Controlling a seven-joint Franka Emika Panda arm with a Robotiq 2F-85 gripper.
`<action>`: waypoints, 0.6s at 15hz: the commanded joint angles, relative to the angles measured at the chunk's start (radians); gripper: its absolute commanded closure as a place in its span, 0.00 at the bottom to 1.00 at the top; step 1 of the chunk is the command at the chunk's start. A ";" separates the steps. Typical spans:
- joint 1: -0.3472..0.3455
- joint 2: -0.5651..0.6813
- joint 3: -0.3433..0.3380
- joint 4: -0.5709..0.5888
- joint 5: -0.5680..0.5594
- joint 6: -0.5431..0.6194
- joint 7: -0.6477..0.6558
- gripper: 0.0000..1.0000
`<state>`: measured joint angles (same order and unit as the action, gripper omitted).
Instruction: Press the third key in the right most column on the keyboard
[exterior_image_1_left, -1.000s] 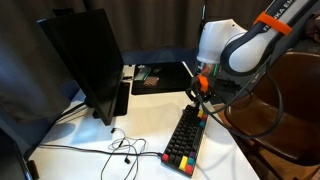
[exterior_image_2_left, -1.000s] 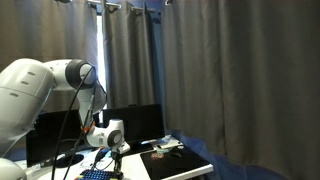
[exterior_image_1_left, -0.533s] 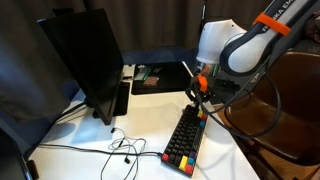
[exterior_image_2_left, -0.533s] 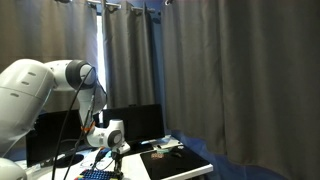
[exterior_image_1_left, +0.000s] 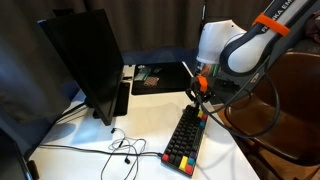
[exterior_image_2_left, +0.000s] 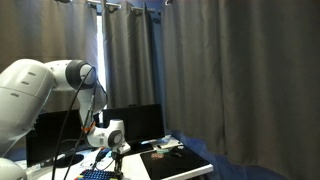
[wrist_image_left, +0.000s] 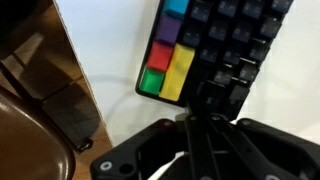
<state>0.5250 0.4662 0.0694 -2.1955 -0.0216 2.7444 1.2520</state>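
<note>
Currently the arm (exterior_image_1_left: 245, 45) enters from the upper right in an exterior view. Its large white wrist section is bent downward over the far end of the keyboard (exterior_image_1_left: 185, 140). In an exterior view (exterior_image_2_left: 40, 85) the arm rises from a bulky white base, arches over, and drops towards the table edge.

The gripper (exterior_image_1_left: 201, 98) points down at the table (exterior_image_1_left: 90, 150). It hangs directly above the far narrow end of the keyboard. In the wrist view the gripper (wrist_image_left: 205, 96) enters from the bottom of the picture. Its dark fingers (wrist_image_left: 204, 112) appear drawn together into a single narrow tip, with nothing held between them. The tip lies over the dark keys of the keyboard (wrist_image_left: 235, 40), just beside the block of bright keycaps at the corner. Whether the tip is touching a key cannot be told, as dark fingers blur into dark keys.

The keyboard lies lengthwise on the white table, one narrow end towards the camera and the other under the gripper. The end column of coloured keys (wrist_image_left: 162, 52) runs blue, purple, red and green, with a yellow key beside it.

A dark monitor (exterior_image_1_left: 85, 60) stands well apart from the keyboard. A thin black cable (exterior_image_1_left: 120, 145) lies on the table between them.
</note>
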 joint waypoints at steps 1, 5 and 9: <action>0.013 0.001 -0.009 0.013 -0.022 -0.026 0.023 0.95; 0.012 0.003 -0.004 0.014 -0.022 -0.044 0.022 0.95; 0.014 0.015 -0.005 0.016 -0.024 -0.029 0.024 0.95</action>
<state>0.5255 0.4661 0.0702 -2.1949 -0.0216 2.7241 1.2518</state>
